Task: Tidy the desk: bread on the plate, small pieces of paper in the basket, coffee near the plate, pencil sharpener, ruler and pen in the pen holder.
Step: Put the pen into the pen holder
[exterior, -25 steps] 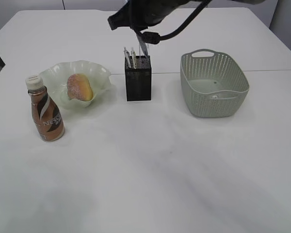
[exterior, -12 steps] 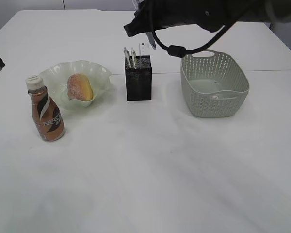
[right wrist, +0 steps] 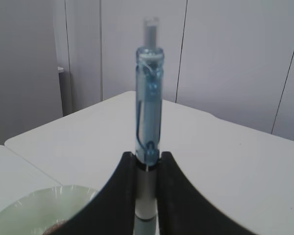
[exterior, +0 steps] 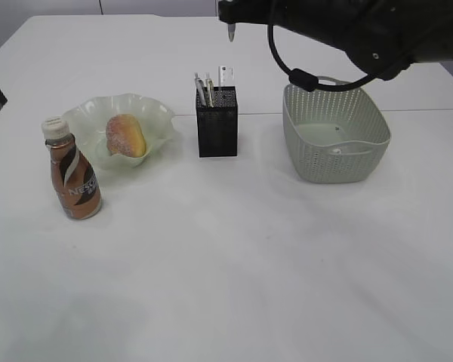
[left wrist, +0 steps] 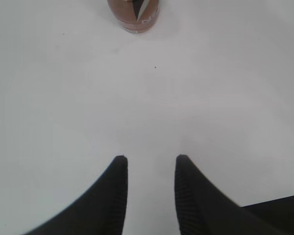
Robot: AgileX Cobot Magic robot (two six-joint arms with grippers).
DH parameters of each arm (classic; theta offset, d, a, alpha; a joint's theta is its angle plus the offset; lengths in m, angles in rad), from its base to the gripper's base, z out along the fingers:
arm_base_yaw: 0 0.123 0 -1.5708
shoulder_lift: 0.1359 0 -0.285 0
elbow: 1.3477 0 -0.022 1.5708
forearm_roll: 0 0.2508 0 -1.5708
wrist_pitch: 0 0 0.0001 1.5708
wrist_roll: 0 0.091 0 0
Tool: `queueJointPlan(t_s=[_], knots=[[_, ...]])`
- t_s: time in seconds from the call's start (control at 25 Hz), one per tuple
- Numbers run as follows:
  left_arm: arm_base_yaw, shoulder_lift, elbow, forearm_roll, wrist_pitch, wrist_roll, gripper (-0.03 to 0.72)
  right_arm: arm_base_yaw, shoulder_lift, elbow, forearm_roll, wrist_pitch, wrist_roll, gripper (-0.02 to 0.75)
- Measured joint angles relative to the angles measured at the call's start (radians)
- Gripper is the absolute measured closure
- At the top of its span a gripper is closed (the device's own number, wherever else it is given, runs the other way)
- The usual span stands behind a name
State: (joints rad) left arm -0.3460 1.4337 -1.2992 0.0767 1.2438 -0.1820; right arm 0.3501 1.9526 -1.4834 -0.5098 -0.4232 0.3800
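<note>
Now, step: pen to holder.
Right gripper (right wrist: pixel 147 169): fingers (right wrist: pixel 121 188) clamp a blue clear-barrelled pen (right wrist: pixel 147 98), held above and just behind the black mesh pen holder (exterior: pixel 216 122).
Left gripper (left wrist: pixel 150 169): fingers part-open, empty, over bare desk (left wrist: pixel 210 98) near the coffee bottle (left wrist: pixel 134 14).
Next move, likely: bring the pen tip (exterior: pixel 231 33) down over the holder's mouth, clear of the pens and ruler (exterior: pixel 226 75) inside, then release.

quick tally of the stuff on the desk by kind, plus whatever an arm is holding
Bottle: 1
Plate: 1
Bread: 1
Pen holder: 1
Basket: 1
Pen in the right tool: 1
Total: 6, leaving out the items standing in the pen holder, which are hard to tell apart.
</note>
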Motion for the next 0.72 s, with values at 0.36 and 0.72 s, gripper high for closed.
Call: queueJointPlan(t_s=[0.36, 0.72], knots=[[0.0, 0.0, 0.0, -0.011, 0.0, 0.0, 0.449, -0.085, 0.116, -0.011, -0.041, -0.225, 0.149, 0.66], [0.0, 0.0, 0.0, -0.027, 0.0, 0.0, 0.449, -0.085, 0.271, -0.193, -0.09, -0.189, 0.163, 0.66]])
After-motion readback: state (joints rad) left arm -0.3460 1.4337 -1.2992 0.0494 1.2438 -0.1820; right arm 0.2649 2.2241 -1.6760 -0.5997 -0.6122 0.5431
